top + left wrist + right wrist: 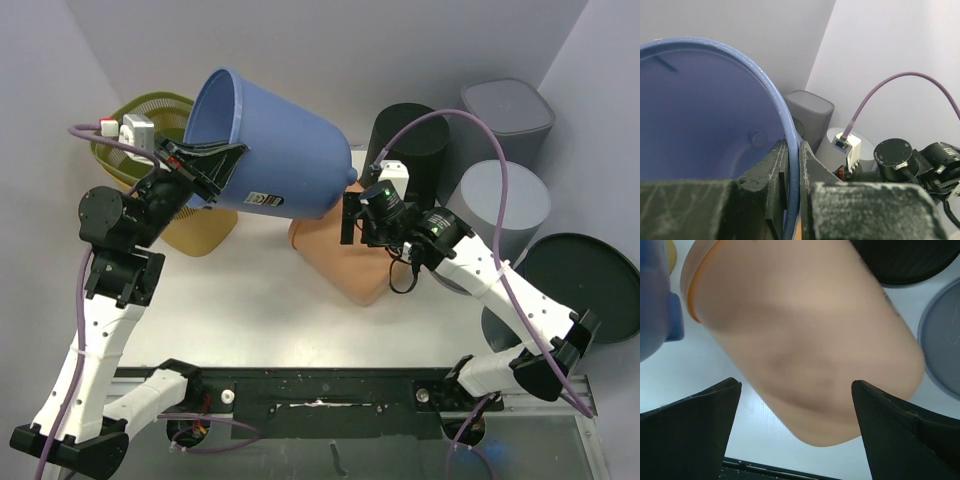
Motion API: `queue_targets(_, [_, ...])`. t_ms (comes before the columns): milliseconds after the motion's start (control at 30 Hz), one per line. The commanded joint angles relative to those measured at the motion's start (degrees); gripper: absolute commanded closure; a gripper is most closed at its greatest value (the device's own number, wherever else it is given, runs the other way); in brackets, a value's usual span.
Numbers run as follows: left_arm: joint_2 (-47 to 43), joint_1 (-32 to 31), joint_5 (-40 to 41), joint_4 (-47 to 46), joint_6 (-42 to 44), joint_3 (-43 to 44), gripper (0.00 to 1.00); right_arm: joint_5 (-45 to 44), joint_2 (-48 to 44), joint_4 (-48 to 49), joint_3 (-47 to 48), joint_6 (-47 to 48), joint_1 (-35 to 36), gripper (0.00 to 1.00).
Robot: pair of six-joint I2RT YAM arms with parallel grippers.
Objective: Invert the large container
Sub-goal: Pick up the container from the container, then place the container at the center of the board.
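1. Left gripper [792,167]: the jaws are narrow and clamped on the rim of the blue bucket [285,150], one finger inside the wall and one outside. I confirm this in the left wrist view.

2. Blue bucket: it is held off the white table [250,310] and tipped on its side. The mouth faces the rear left and the base points right. It hangs over the left rear of the table, partly above a green mesh basket [130,120] and a yellow container [205,230]. A white label [268,200] shows on its lower wall.

3. Right gripper [795,384]: the jaws stand wide apart and hold nothing. They hover above a tan container [335,260] that lies on its side at mid-table, just beside the bucket's base. I cannot tell whether the two touch.

4. Rear right: a black bin [415,140] and two grey bins [507,115] [505,200] stand close together. A dark round tub [590,285] sits at the right edge.
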State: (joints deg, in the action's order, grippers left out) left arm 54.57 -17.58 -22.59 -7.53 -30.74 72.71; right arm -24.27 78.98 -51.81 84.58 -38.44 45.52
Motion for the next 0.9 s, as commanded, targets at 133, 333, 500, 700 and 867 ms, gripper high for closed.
queue_targets(133, [-0.18, -0.09, -3.69, -6.49, 2.72, 3.84, 1.0, -0.94, -2.12, 1.32, 2.33, -0.17, 0.19, 0.0])
queue_targets(333, [-1.93, -0.09, -3.95, -4.46, 5.53, 3.91, 1.0, -1.11, -2.93, 2.83, 2.99, 1.43, -0.22, 0.01])
queue_targets(500, [-1.33, -0.08, -3.87, -7.79, 4.08, 4.14, 1.0, 1.42, -4.41, 4.59, 2.59, 2.05, -1.7, 0.01])
queue_targets(700, [-1.05, -0.13, -3.45, -10.02, 3.43, 5.05, 1.0, 2.84, -6.13, 3.91, 0.97, 1.35, -2.71, 0.01])
queue_targets(867, [-2.52, -0.08, 0.99, -8.55, 5.25, 5.65, 1.0, 4.82, -6.86, 3.81, 0.63, 1.21, -4.22, 0.01])
